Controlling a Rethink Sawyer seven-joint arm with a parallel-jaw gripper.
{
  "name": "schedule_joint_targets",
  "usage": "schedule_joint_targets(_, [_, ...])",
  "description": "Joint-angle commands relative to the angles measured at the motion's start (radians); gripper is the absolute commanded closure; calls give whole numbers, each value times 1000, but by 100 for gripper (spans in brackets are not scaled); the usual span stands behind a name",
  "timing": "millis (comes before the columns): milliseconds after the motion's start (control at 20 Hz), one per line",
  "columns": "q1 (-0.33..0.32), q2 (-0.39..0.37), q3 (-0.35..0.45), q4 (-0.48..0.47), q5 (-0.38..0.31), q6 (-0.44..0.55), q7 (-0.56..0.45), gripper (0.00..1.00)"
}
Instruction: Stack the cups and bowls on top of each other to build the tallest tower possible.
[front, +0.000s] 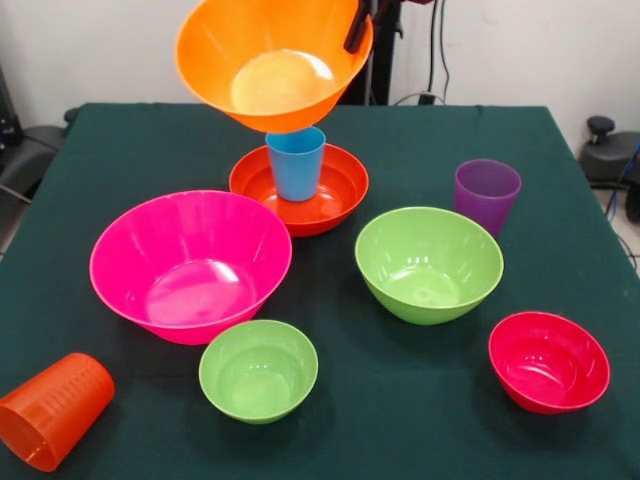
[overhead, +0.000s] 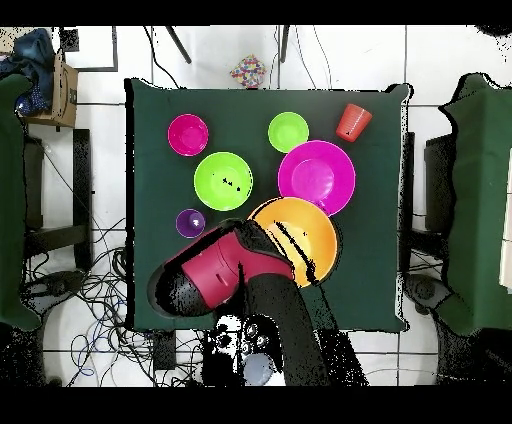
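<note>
The end effector (front: 358, 28) pinches the rim of the large orange bowl (front: 272, 62), holding it tilted in the air, its mouth turned toward the front camera and its base just above the blue cup (front: 296, 162); whether base and cup already touch I cannot tell.

Working from the near edge of the bench (front: 420, 440) in the front view: the orange cup (front: 55, 410) lies on its side at the near left corner. Next come the small lime green bowl (front: 258, 370) and the small crimson bowl (front: 549, 361), both upright and apart from each other. Behind them sit the large pink bowl (front: 190, 265) and the medium lime green bowl (front: 429, 263). The purple cup (front: 487, 195) stands upright just beyond the medium green bowl. Farthest back is the tower (front: 298, 185) as it now stands: the blue cup upright inside the shallow red-orange bowl (front: 340, 195), with the orange bowl hanging over it. No red cup shows in either view.

The build looks early. Two pieces are in place and a third is about to be set down. Four bowls and two cups are unstacked on the cloth, and the fallen orange cup would need righting. A wide bowl balanced on a narrow cup seems likely to tip unless centred well.
</note>
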Motion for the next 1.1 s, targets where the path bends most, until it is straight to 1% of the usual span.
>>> schedule_joint_targets(50, [36, 19, -23, -68, 31, 4, 126, 100])
schedule_joint_targets(300, [53, 33, -48, -87, 20, -6, 141, 100])
schedule_joint_targets(500, [73, 38, -74, -107, 0, -25, 171, 100])
schedule_joint_targets(750, [118, 61, -121, -149, -44, -73, 243, 100])
schedule_joint_targets(1100, [160, 79, -179, -168, -37, -110, 251, 100])
